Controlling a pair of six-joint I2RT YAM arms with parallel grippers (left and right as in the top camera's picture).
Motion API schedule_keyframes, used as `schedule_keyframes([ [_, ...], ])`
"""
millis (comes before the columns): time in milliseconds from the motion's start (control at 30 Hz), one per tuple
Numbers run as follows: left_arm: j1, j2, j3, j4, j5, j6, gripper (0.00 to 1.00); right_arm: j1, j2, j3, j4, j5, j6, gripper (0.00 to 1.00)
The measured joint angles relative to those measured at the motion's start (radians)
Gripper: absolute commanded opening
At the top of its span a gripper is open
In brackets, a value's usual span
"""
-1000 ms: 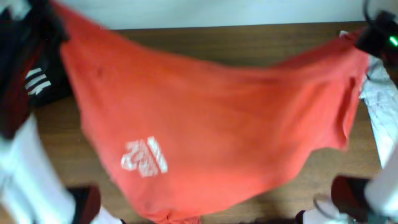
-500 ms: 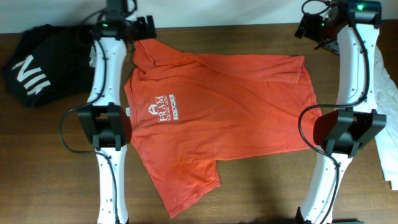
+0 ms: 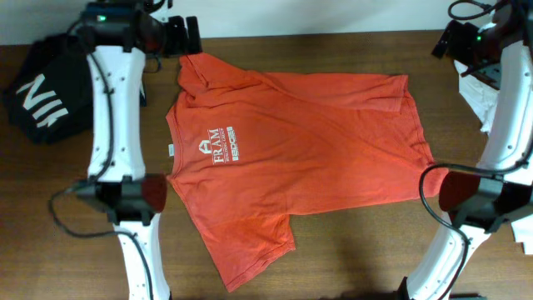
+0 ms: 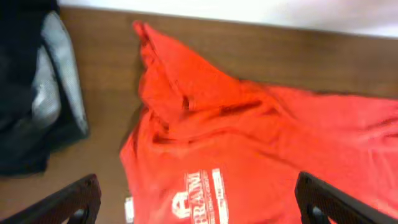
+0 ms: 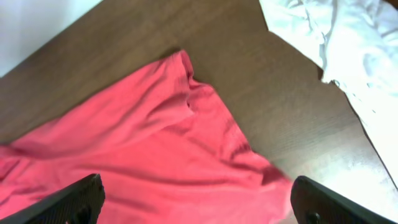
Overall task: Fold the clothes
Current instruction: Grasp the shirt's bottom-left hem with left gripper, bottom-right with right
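Note:
A red-orange T-shirt with a white "FRAM" print lies spread flat across the table, collar to the left and hem to the right. Its far-left sleeve is rumpled. My left gripper hovers open just beyond that sleeve, its fingers wide apart and holding nothing. Off the shirt's far-right corner, my right gripper also stands open and empty. In both wrist views, only cloth lying on the table shows between the left gripper and right gripper fingers.
A black garment with white lettering is bunched at the table's far left. A plain white garment lies at the right edge. Both arms reach in from the front edge. Bare brown tabletop shows in front.
A second ago the shirt hung stretched in the air between both shut grippers. Both opened and it now lies flat. Since then the left arm has swung left and the right arm right.

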Motion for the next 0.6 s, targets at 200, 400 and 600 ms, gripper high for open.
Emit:
schedule_keyframes([
  [200, 0.002, -0.053, 0.008, -0.183, -0.01, 0.031, 0.99, 0.0, -0.016, 0.0, -0.09, -0.003, 0.005, 0.99],
  [400, 0.002, -0.092, -0.027, -0.184, -0.01, 0.05, 0.99, 0.0, -0.079, -0.02, -0.09, -0.054, -0.011, 0.99],
  [600, -0.006, -0.416, -0.414, -0.183, -0.002, 0.053, 0.99, 0.011, -0.365, -0.309, -0.09, -0.068, -0.026, 0.99],
])
